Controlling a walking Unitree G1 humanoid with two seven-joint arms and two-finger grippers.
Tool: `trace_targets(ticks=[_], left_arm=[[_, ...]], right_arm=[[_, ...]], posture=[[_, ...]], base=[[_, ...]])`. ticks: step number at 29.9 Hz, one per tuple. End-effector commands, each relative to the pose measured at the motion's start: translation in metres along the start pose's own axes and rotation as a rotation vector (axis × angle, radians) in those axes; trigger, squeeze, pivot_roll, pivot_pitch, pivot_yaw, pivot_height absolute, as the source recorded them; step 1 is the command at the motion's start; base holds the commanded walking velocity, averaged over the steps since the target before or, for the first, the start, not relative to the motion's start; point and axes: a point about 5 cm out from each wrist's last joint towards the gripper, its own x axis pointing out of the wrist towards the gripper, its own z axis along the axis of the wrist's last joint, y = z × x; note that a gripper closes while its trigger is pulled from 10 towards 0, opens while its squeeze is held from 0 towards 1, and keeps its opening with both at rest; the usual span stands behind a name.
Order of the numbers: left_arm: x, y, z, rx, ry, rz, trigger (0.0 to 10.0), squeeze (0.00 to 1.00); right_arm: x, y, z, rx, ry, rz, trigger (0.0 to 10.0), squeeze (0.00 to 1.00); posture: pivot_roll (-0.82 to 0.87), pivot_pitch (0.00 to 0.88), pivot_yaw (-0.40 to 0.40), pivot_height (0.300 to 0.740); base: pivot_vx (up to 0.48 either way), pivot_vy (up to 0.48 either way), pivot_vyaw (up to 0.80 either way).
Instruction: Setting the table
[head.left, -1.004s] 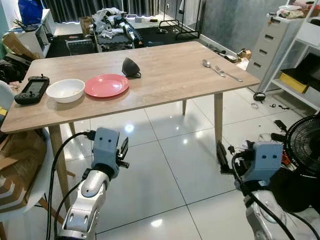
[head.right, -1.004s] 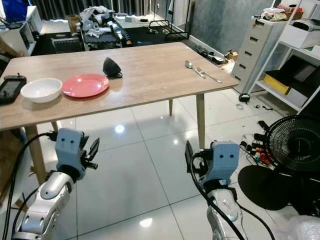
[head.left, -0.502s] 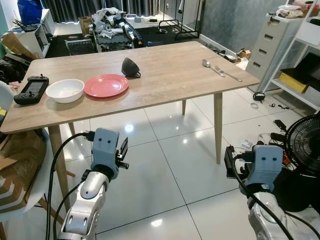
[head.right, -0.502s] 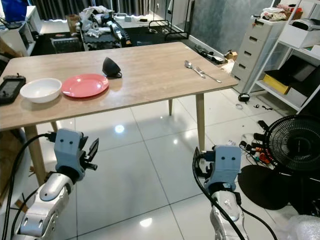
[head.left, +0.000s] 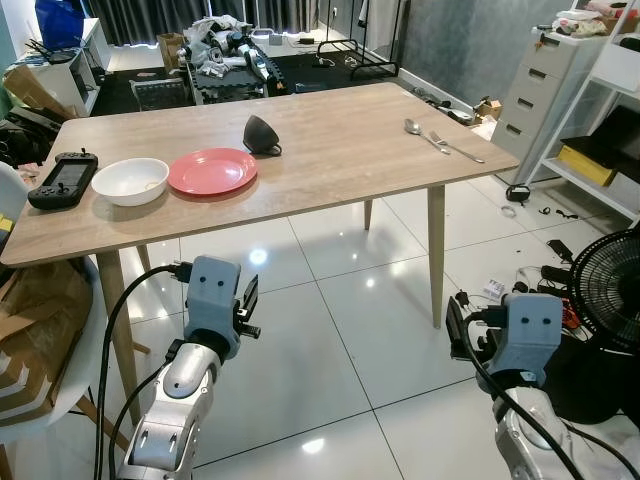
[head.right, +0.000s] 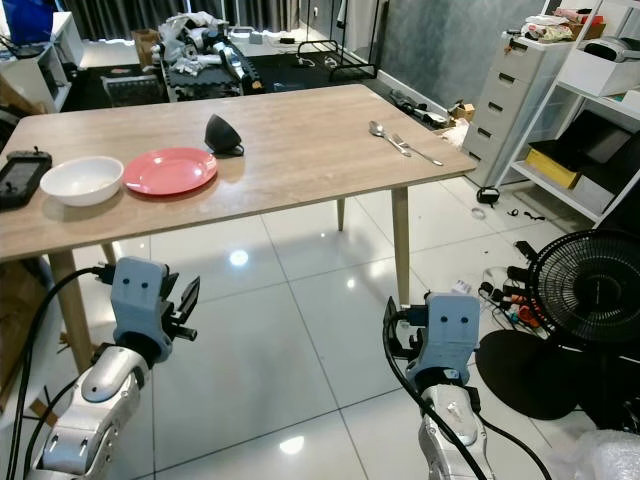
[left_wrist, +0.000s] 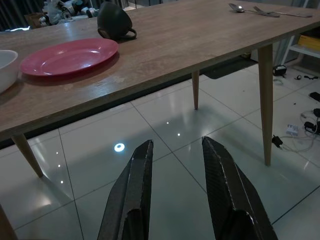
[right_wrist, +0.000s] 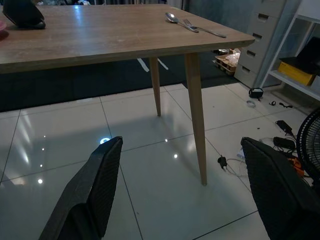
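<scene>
Both grippers are hanging over bare tiled floor, short of the desk edge: left gripper released narrowly, right gripper spread wide. Red plate and white bowl are sitting near the front edge, spoon and fork are lying by the far right corner.

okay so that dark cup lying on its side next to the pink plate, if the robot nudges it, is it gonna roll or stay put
The dark cup lies tipped on the table, so its rounded wall would probably let it rock or roll. Its handle, resting low beside it, may stop a full turn. It looks small, likely light, so a gentle push could slide it toward the pink plate.
</scene>
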Motion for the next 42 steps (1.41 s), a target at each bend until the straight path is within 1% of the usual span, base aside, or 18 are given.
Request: trace_targets(ticks=[1,14,27,42], left_arm=[[-0.0013,-0.0011,-0.0045,0.009,0.022,0.004,10.0,0.00],[-0.0007,-0.0038,-0.0056,0.009,0.025,0.001,10.0,0.00],[0.0001,-0.0038,-0.0057,0.013,0.024,0.003,10.0,0.00],[-0.0004,-0.0032,-0.0057,0.017,0.027,0.005,10.0,0.00]], right_arm=[[-0.0007,0.0004,0.0000,0.007,-0.001,0.010,10.0,0.00],[-0.0001,0.0004,0.0004,0.004,-0.002,0.015,10.0,0.00],[0.0014,0.0020,0.0014,0.003,-0.007,0.027,10.0,0.00],[0.0011,0.0037,0.0005,0.006,-0.004,0.033,10.0,0.00]], posture=[[-0.01,0.092,0.095,0.740],[-0.01,0.088,0.095,0.740],[-0.01,0.077,0.092,0.740],[0.00,0.086,0.093,0.740]], base=[[0.000,0.000,0.00],[0.000,0.000,0.00],[0.000,0.000,0.00],[0.000,0.000,0.00]])
